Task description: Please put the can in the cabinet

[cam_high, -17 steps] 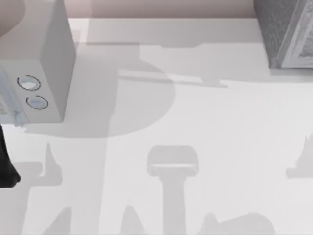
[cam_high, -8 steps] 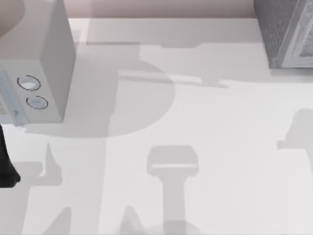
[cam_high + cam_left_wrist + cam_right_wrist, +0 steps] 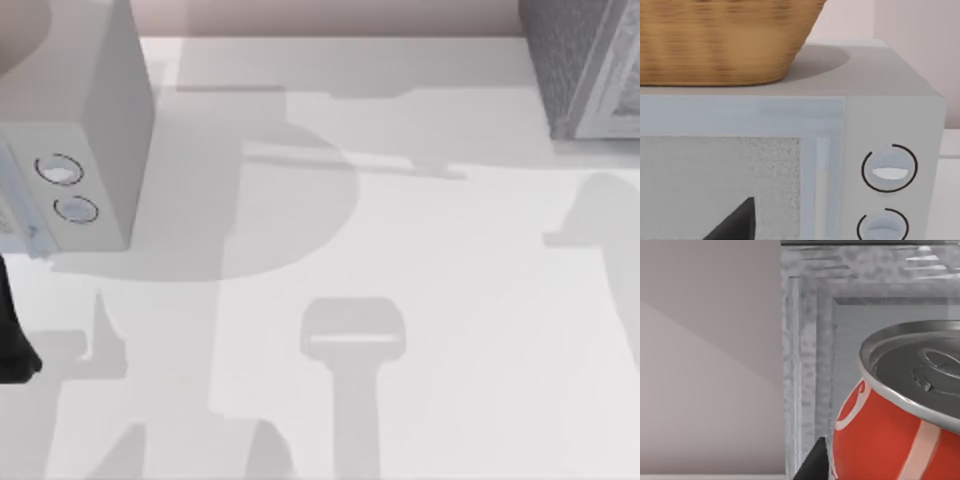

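Note:
The can (image 3: 890,440) is red with white lettering and a silver top, and it sits close up in the right wrist view. One dark fingertip (image 3: 812,464) of my right gripper lies against its side, and the can is held up in front of the cabinet's pale framed front panel (image 3: 810,365). The dark grey speckled cabinet (image 3: 575,65) stands at the table's far right corner. My left arm (image 3: 12,335) stays at the left edge, and its dark fingertip (image 3: 735,222) points at the microwave.
A pale grey microwave (image 3: 90,130) with two round knobs (image 3: 60,170) stands at the far left. A wicker basket (image 3: 725,40) rests on its top. The white table (image 3: 400,250) carries the arms' shadows.
The right arm's shadow on the table has slid from the right edge toward the cabinet and grown. The left arm has not moved.

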Robot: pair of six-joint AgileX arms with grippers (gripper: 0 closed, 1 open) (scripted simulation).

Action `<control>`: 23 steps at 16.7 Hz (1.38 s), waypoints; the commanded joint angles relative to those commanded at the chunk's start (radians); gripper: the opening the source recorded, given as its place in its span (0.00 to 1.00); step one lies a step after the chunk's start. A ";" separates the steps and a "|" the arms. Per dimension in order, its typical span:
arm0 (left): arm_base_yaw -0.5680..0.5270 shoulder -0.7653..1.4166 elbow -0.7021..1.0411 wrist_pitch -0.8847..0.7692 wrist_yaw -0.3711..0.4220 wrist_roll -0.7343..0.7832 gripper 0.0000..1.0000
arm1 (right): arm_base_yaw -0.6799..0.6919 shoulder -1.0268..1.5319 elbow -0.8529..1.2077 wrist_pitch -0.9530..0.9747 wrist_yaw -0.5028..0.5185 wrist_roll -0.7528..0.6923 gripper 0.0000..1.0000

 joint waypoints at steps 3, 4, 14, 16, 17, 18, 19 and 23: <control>0.000 0.000 0.000 0.000 0.000 0.000 1.00 | 0.014 0.103 0.145 -0.030 0.016 0.000 0.00; 0.000 0.000 0.000 0.000 0.000 0.000 1.00 | 0.019 0.139 0.194 -0.041 0.022 0.000 0.00; 0.000 0.000 0.000 0.000 0.000 0.000 1.00 | 0.070 0.503 0.674 -0.157 0.075 0.004 0.00; 0.000 0.000 0.000 0.000 0.000 0.000 1.00 | 0.077 0.558 0.746 -0.174 0.083 0.004 0.00; 0.000 0.000 0.000 0.000 0.000 0.000 1.00 | 0.080 0.581 0.776 -0.182 0.086 0.004 0.00; 0.000 0.000 0.000 0.000 0.000 0.000 1.00 | 0.083 0.598 0.799 -0.187 0.089 0.005 0.00; 0.000 0.000 0.000 0.000 0.000 0.000 1.00 | 0.085 0.611 0.816 -0.192 0.091 0.005 0.00; 0.000 0.000 0.000 0.000 0.000 0.000 1.00 | 0.086 0.620 0.828 -0.195 0.092 0.005 0.00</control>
